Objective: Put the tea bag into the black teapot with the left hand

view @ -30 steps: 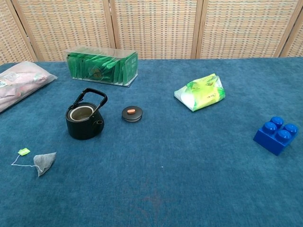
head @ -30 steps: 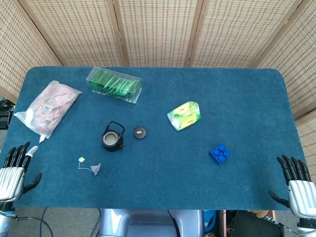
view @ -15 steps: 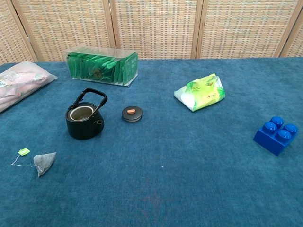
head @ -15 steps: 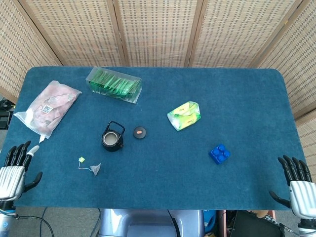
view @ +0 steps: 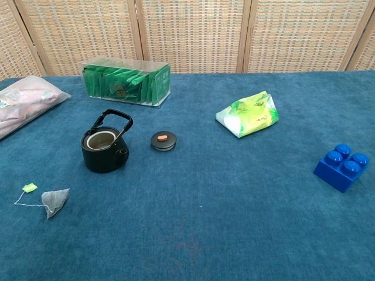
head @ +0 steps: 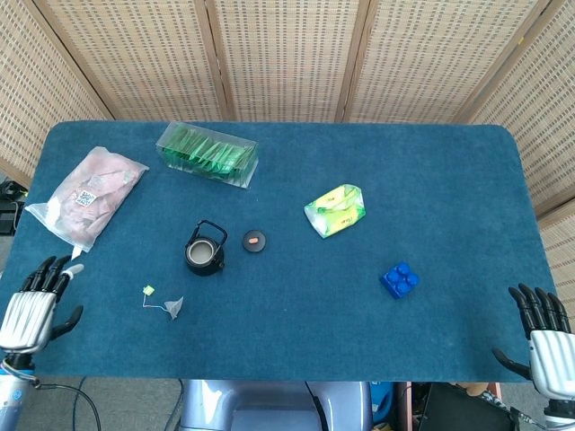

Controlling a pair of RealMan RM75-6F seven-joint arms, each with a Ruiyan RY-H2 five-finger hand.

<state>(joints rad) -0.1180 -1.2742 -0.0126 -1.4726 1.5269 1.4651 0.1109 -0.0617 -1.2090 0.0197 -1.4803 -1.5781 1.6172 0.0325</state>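
While the tea bag (head: 173,308) lies flat on the blue cloth, nothing touches it.

Its string runs left to a small green tag (head: 148,290); the black teapot (head: 205,251) stands just behind it, lid (head: 254,241) off and lying beside it. Blue carpet-like cloth covers the table (head: 296,350), and woven cane screens (head: 287,54) close the back. At the near edge, the left hand (head: 34,303) and right hand (head: 543,334) hold nothing, fingers apart.

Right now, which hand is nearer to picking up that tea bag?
The left hand. It sits open at the table's left edge, on the tea bag's side and near the teapot. The right hand waits at the near right corner, to the right of the blue block.
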